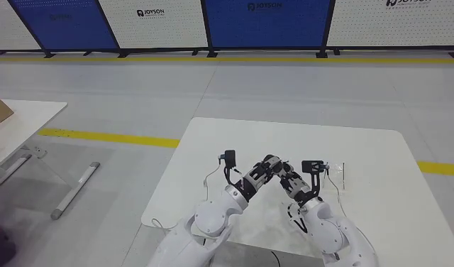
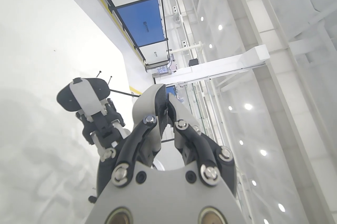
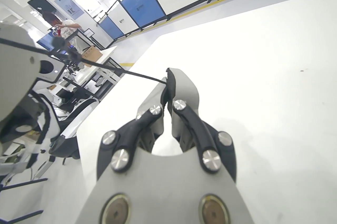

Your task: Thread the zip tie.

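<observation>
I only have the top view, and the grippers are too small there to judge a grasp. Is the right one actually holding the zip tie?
Observer: Yes. In the right wrist view, the right gripper has its jaws shut on the zip tie.
Operator: Where does the tie go from there?
Observer: It stretches as a straight black strap across to the left gripper.
Operator: And the left jaws, open or shut?
Observer: Shut. The left wrist view shows them pressed together with no gap.
</observation>
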`<state>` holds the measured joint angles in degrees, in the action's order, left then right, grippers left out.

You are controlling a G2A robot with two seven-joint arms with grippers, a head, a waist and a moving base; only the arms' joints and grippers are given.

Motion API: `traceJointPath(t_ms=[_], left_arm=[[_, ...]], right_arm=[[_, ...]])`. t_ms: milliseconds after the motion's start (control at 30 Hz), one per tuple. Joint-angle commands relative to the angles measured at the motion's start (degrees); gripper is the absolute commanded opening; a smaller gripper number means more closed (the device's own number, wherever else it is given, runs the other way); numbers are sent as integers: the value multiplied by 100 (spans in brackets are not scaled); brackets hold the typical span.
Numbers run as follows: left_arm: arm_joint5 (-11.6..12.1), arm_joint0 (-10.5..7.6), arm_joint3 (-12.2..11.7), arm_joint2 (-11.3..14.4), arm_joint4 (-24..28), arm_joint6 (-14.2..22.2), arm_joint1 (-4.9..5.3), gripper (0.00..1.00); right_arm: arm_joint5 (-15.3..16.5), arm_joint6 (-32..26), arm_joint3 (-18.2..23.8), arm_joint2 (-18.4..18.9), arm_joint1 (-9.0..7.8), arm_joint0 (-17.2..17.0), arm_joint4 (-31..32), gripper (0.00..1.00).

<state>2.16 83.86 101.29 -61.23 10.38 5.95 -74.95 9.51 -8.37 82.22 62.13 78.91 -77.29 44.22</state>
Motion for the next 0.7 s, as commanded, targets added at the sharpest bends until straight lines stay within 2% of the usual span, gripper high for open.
traceJointPath(t_ms=[0,300,333,367,533,667], left_arm=[[16,34,48,3,-7,8,4,0],[16,113,149,15,-62,-55,14,0],[6,97,116,10,-86,-112,12,0],[7,81,90,6,-127,-195,9,0],[109,-7,-79,30,-250,-546,-19,0],[167,-70,-197,8,-134,-659,-39,0]], right_arm=[[3,-2,-4,-2,-1,3,7,0],[73,8,-6,15,-7,-14,-52,0],[110,25,11,37,-7,-28,-136,30],[128,53,35,63,-9,-43,-186,100],[247,114,258,278,-52,-217,-374,100],[468,199,542,630,-111,-468,-746,100]])
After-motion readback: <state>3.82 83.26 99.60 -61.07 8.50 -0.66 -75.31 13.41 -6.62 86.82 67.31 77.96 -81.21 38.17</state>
